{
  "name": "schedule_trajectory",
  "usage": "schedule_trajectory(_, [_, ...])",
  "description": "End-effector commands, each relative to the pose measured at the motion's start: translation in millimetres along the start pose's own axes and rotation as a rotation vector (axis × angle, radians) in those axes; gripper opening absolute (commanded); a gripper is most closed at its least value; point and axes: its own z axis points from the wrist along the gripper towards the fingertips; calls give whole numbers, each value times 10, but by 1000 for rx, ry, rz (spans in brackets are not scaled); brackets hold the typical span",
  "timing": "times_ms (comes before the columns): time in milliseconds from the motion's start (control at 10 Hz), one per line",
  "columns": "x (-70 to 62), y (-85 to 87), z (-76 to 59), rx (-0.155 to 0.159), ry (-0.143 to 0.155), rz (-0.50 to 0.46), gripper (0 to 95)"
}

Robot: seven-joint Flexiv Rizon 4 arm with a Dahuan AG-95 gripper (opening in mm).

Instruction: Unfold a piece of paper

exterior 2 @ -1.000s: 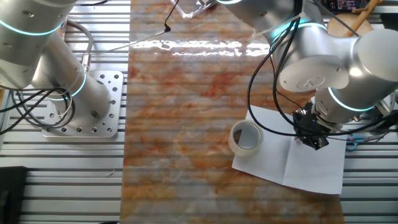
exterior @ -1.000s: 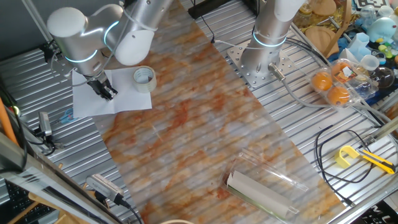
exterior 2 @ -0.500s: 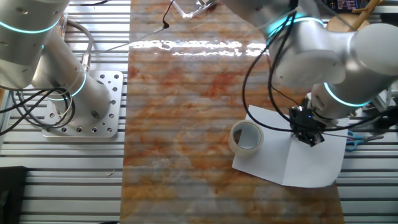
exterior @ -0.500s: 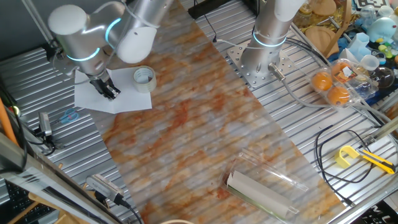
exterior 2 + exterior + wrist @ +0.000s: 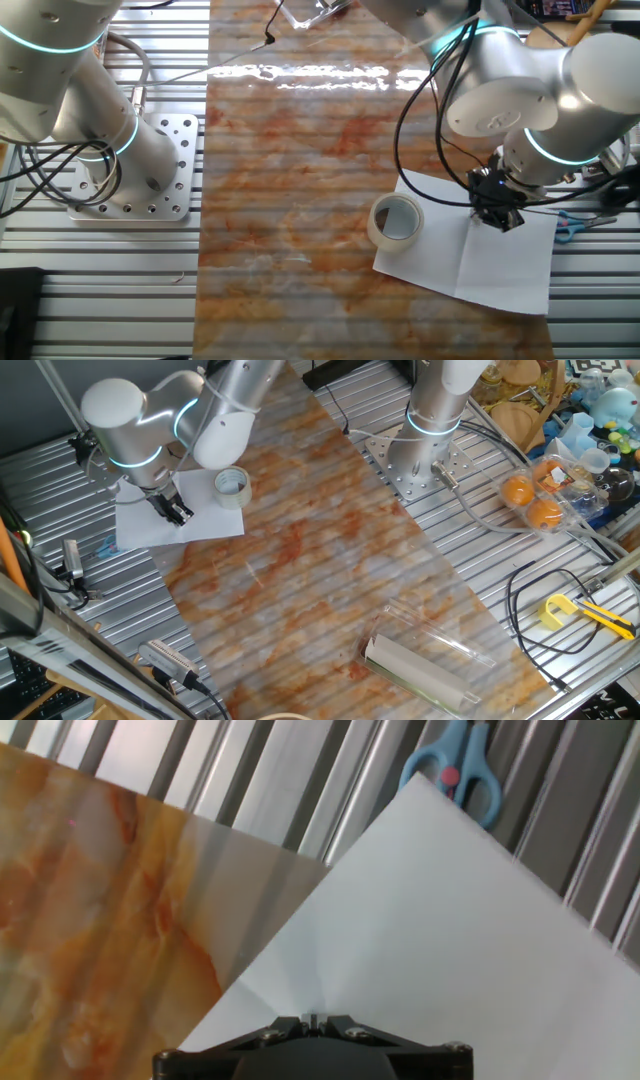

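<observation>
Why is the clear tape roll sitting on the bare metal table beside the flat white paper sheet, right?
Not quite: the clear tape roll sits on a corner of the flat white paper sheet itself, over the marbled orange mat, not on bare metal. The other fixed view shows it.
</observation>
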Motion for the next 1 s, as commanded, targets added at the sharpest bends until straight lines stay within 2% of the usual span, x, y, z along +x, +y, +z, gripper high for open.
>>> schedule_trajectory(100, [-4,8,-147,-7,34,-10,0])
schedule_trajectory(500, [-14,43,-144,-12,25,-11,0])
schedule_trajectory(1000, [-117,146,-122,-9,24,7,0])
